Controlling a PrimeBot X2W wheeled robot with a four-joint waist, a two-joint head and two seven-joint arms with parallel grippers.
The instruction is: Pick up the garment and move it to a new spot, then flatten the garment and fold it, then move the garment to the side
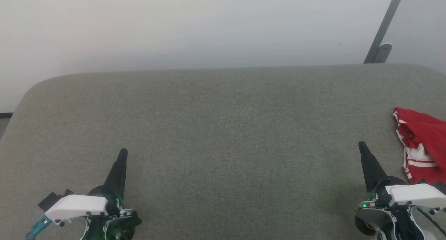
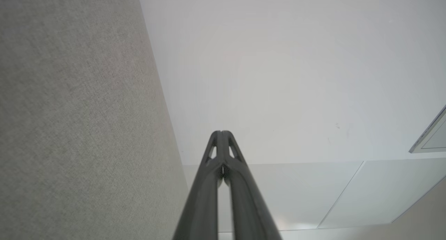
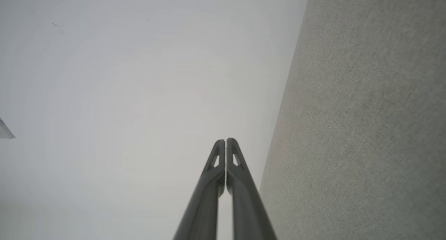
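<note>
The garment (image 1: 423,146) lies crumpled at the right edge of the head view, a soft bright red heap with white panels and red-white striped trim, cut off by the frame edge. It rests on the padded surface (image 1: 223,128), a broad slab with rounded corners covered in coarse grey-green woven cloth. The right gripper (image 1: 361,145) sits at the lower right, near the heap's left side, its fingertips apart from the cloth; its two long dark fingers are pressed together into one tapering spike, holding nothing. The left gripper (image 1: 123,152) at the lower left is likewise closed to a point, empty, well apart from the garment. In each wrist view the matte dark fingers, with small triangular cut-outs near the tips, meet along their inner edges. Behind the slab rises a smooth pale wall (image 1: 174,24), and a slanted grey metal bar (image 1: 385,24) stands at the upper right
</note>
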